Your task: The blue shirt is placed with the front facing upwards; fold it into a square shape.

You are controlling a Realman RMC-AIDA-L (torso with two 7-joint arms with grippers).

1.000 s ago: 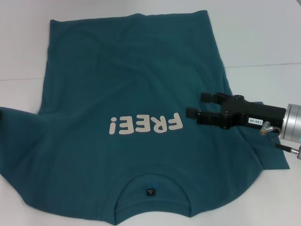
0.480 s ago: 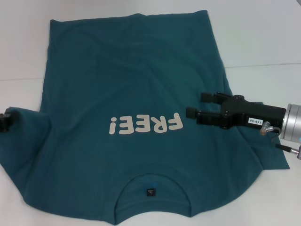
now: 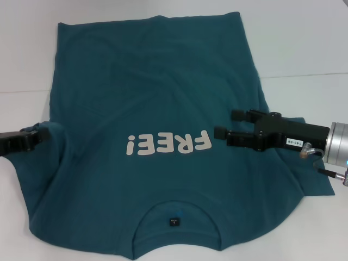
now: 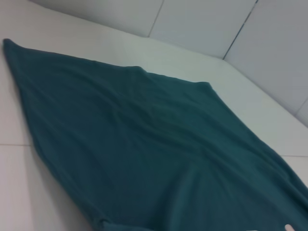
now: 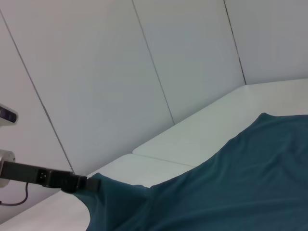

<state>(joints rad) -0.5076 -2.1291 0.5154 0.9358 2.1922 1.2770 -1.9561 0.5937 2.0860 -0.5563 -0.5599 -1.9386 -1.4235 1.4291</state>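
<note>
Lying front up across the white table [image 3: 304,38], the blue shirt [image 3: 152,92] runs lengthwise away from me, collar [image 3: 176,215] at my near edge and hem at the far side.

Its cream lettering [image 3: 167,144] reads upside down from my head camera (the small black tag [image 3: 173,222] sits inside the collar). My left gripper [image 3: 39,135] is clamped on the left sleeve, drawn in toward the body. My right gripper [image 3: 223,124] hangs above the shirt's right side just beside the lettering, fingers apart and holding nothing. The right sleeve [image 3: 312,182] lies spread beneath that arm.
</note>
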